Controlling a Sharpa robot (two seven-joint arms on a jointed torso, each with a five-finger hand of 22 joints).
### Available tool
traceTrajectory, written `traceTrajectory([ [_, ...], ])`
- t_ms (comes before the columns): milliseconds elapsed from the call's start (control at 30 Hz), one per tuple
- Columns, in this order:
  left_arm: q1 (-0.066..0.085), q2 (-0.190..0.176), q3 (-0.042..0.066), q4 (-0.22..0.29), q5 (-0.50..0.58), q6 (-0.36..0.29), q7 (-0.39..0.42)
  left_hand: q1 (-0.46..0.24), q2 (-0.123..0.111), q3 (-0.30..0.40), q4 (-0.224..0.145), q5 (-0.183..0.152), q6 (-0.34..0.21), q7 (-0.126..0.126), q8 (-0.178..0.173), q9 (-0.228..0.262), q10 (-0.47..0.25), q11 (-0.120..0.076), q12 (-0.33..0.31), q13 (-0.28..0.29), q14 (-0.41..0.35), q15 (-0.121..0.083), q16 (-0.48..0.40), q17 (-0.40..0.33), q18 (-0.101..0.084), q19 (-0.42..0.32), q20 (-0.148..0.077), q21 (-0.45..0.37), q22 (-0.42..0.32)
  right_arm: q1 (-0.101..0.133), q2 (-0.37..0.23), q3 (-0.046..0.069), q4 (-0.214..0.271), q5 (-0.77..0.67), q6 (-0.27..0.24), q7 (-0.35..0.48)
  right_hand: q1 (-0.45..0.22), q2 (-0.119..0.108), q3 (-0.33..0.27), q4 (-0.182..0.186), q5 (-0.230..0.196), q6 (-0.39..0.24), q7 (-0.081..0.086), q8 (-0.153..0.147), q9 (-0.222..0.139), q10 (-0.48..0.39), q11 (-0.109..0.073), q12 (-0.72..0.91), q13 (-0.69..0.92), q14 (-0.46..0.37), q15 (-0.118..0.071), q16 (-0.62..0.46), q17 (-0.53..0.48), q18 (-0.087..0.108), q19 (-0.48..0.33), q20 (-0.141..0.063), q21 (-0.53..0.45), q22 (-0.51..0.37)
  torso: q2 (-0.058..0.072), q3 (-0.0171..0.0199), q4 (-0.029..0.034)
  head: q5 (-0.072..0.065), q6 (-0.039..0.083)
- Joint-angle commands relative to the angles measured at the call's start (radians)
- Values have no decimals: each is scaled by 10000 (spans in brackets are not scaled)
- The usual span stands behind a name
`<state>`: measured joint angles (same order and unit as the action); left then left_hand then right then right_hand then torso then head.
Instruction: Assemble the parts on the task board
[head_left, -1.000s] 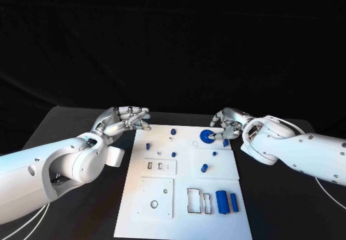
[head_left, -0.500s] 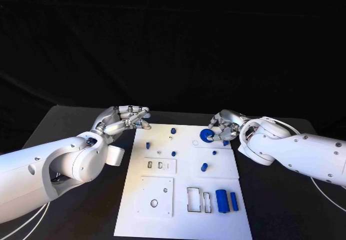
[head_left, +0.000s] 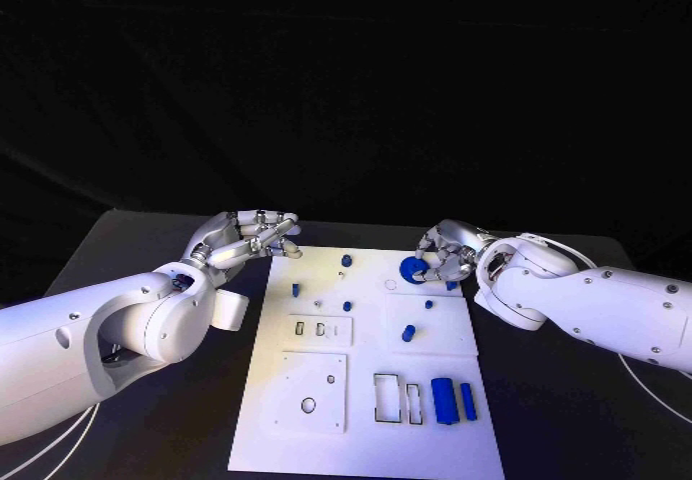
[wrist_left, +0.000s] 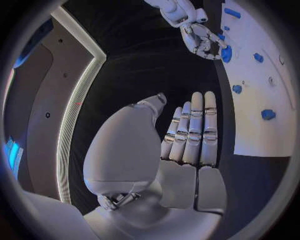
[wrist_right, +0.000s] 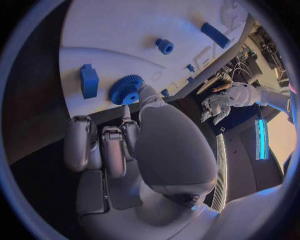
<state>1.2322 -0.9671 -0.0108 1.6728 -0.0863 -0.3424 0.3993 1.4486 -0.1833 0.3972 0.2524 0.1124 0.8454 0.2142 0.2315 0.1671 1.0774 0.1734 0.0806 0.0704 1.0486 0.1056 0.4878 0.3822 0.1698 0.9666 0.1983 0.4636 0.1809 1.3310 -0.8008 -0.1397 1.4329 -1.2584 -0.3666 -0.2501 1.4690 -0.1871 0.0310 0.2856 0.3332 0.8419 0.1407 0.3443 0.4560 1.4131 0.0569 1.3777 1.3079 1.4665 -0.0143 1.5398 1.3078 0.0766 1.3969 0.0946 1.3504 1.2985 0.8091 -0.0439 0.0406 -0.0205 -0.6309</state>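
Note:
The white task board (head_left: 433, 440) lies in the middle of the table. A blue gear (head_left: 414, 270) sits near its far right corner. My right hand (head_left: 450, 252) holds it there: in the right wrist view the thumb tip and one finger press on the rim of the gear (wrist_right: 127, 91), and the other fingers are curled in. A blue block (wrist_right: 89, 80) stands close beside the gear. My left hand (head_left: 248, 238) hovers at the board's far left corner. Its fingers (wrist_left: 194, 130) lie loosely bent side by side and hold nothing.
Small blue pegs (head_left: 346, 262) (head_left: 296, 291) (head_left: 408, 334) stand about the board's far half. Two blue cylinders (head_left: 444, 401) (head_left: 467, 400) lie near the front right, beside rectangular slots (head_left: 387, 399). Dark table surrounds the board on both sides.
My right hand and forearm have edged a little to the left and closed in on the gear. The gear and my left hand have stayed put.

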Motion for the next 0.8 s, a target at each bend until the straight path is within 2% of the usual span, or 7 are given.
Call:
traceTrajectory([
  [33,9,11,7,13,-19,176,17,-93,43,-39,-26,-25,-73,300,-38,8,-43,-1,-65,16,-62,6,50,8,81,-59,8,34,1,-33,31,-6,-35,-146,223,-100,92,33,74,-5,19,69,11,23,-9,37,18,53,537,882,31,46,1876,-92,63,11,35,8,14,0,0,5,-14],
  [333,9,9,7,16,-20,180,-2,-93,43,-39,-26,-25,-73,300,-38,8,-43,-1,-65,16,-62,6,50,8,81,-59,8,34,1,-91,92,-10,-67,-270,322,-134,129,16,129,-11,-4,49,19,0,-31,34,24,57,545,888,34,58,1908,-96,69,12,50,30,4,-5,2,10,-55],
  [467,9,5,7,12,-20,177,-19,-93,43,-39,-26,-25,-73,300,-38,8,-43,-1,-65,16,-62,6,50,8,81,-59,8,34,1,-98,96,-11,-88,-351,317,-157,230,43,311,-13,-10,63,30,-27,-72,30,31,65,562,888,42,65,1920,-100,76,16,72,68,2,3,-5,12,-51],
  [567,9,5,7,12,-20,178,-28,-93,43,-39,-26,-25,-73,300,-38,8,-43,-1,-65,16,-62,6,50,8,81,-59,8,34,1,-101,100,-12,-106,-397,254,-154,310,55,596,0,-166,113,40,-58,-130,34,36,78,586,890,50,72,1937,-102,73,23,85,100,5,3,-8,8,-54],
  [667,9,6,7,12,-20,181,-34,-93,43,-39,-26,-25,-73,300,-38,8,-43,-1,-65,16,-62,6,50,8,81,-59,8,34,1,-103,103,-12,-105,-422,156,-126,398,118,1196,16,-296,263,34,-117,-241,81,20,131,657,893,40,84,1963,-112,97,17,135,183,3,1,-9,11,-58],
  [800,9,8,7,7,-20,186,-39,-86,58,-37,-34,-21,-77,304,-40,13,-50,3,-66,20,-91,11,68,25,83,-80,15,36,1,-106,101,-12,-76,-541,-55,-33,509,-20,2540,-47,-510,670,-22,-289,-465,159,-34,205,758,900,-7,97,1999,-126,131,-22,201,307,1,5,2,6,-43],
])
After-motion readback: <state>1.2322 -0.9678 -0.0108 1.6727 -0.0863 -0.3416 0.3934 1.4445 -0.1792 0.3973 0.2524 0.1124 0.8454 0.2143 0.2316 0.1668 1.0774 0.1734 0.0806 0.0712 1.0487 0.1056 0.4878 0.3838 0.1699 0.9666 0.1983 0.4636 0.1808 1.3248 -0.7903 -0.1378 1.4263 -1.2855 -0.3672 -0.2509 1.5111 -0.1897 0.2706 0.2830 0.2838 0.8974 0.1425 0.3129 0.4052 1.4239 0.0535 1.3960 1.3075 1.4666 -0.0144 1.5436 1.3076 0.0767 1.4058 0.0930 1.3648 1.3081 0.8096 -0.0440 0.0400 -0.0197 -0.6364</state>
